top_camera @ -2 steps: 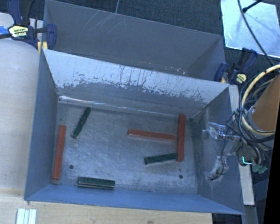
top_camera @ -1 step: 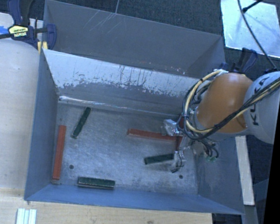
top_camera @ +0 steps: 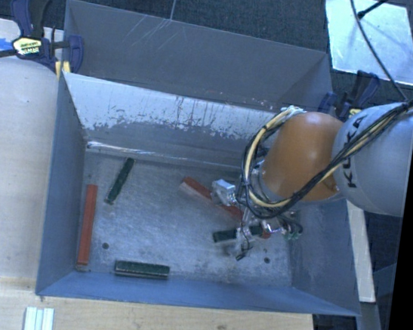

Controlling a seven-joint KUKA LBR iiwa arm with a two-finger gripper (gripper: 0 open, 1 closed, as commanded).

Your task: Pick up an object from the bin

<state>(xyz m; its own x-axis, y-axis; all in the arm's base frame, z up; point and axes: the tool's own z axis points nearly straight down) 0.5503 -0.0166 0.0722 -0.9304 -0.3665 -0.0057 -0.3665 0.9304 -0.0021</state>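
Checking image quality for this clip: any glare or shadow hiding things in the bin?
Camera view: glare streaks the bin's far wall; the red stick at left lies plainly lit; the arm's orange cover overhangs the pincer, hiding part of it.

Dark floor, perhaps carpet

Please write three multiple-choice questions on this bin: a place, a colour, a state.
1. Where is the gripper?
A) at the right of the bin, by a small dark piece
B) over the left wall
C) outside it
2. The long stick along the left wall is:
A) white
B) orange-red
C) blue
3. The dark green stick at back left:
A) stands upright
B) leans on the rim
C) lies flat, slanted
Answers: 1 A, it hangs low there; 2 B, plainly that colour; 3 C, it rests angled on the floor.
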